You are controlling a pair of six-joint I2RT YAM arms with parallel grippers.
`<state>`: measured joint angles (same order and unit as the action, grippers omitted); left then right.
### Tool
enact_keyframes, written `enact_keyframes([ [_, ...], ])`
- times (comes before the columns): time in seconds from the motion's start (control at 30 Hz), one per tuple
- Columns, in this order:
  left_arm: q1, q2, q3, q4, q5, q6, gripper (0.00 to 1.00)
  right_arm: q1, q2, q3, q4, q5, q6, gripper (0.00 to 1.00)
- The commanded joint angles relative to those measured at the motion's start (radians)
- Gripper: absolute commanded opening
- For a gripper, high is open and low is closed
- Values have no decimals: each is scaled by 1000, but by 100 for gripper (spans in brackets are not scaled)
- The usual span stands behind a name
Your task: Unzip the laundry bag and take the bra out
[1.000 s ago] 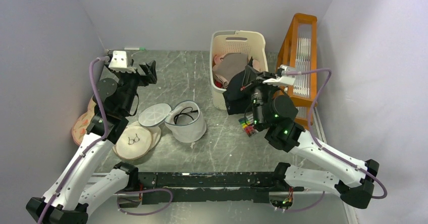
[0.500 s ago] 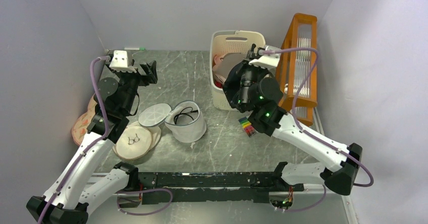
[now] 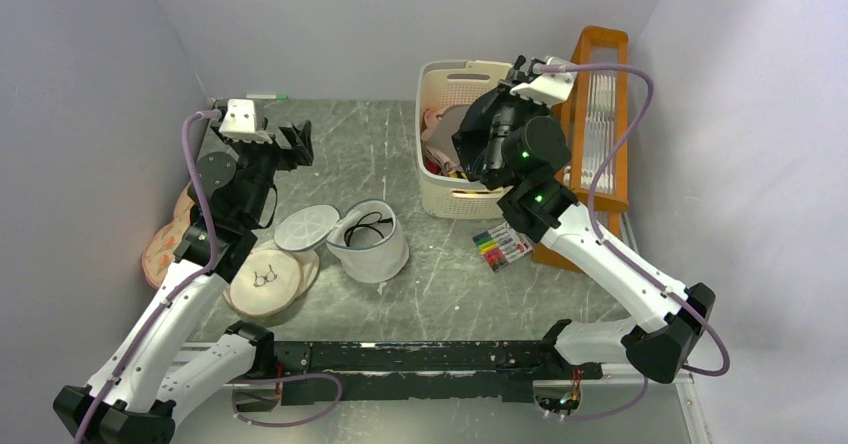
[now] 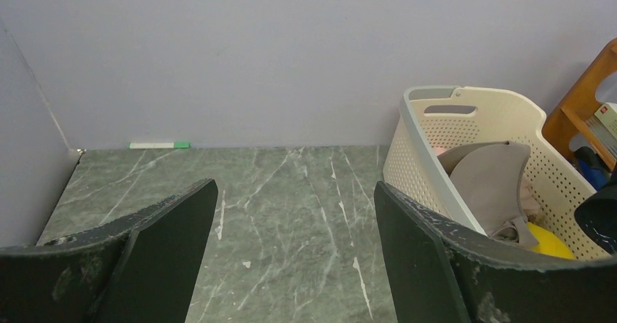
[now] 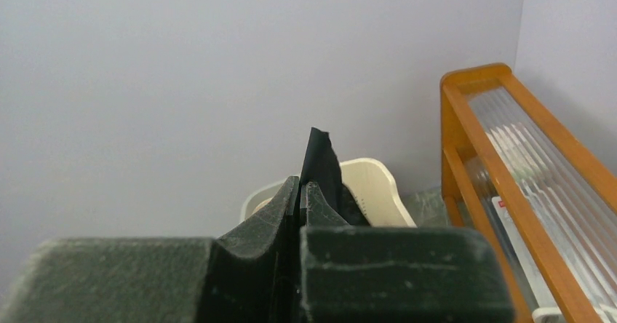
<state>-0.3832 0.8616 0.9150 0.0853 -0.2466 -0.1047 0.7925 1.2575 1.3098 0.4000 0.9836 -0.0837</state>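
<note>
The laundry bag [image 3: 372,249] stands unzipped at the table's middle, its round lid [image 3: 305,226] folded open to the left. A thin black strap [image 3: 365,227] lies inside it. My right gripper [image 3: 487,124] is shut on the black bra [image 3: 466,146] and holds it above the cream basket [image 3: 440,202]. In the right wrist view the jaws are pressed together [image 5: 303,185] with black fabric [image 5: 321,159] sticking out past the tips. My left gripper [image 3: 297,144] is open and empty, raised over the table left of the basket; its fingers [image 4: 295,214] are spread wide.
The cream basket [image 4: 418,137] holds a grey-brown garment [image 4: 487,185]. An orange rack [image 3: 600,84] stands at the back right. Coloured markers [image 3: 500,247] lie right of the bag. Cream pads [image 3: 265,279] and pink pads [image 3: 160,249] lie at the left.
My right arm has risen and swung back, carrying the black bra from in front of the basket to above it. The left arm has not moved.
</note>
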Motion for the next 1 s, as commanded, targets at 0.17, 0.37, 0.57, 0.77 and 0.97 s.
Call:
enact_keyframes([
  [0.17, -5, 1, 1, 30, 5, -4, 91, -128, 116, 22, -66, -117, 145, 0],
  [0.37, -9, 4, 0, 31, 3, -3, 91, -223, 227, 91, -295, -256, 344, 0],
  [0.57, -10, 7, 2, 30, 5, -3, 91, -226, 256, 43, -354, -351, 433, 0],
  [0.77, -11, 15, 4, 28, 13, -9, 91, -226, 354, 17, -409, -449, 477, 0],
  [0.97, -13, 17, 3, 27, 10, -7, 91, -225, 489, 122, -530, -536, 466, 0],
])
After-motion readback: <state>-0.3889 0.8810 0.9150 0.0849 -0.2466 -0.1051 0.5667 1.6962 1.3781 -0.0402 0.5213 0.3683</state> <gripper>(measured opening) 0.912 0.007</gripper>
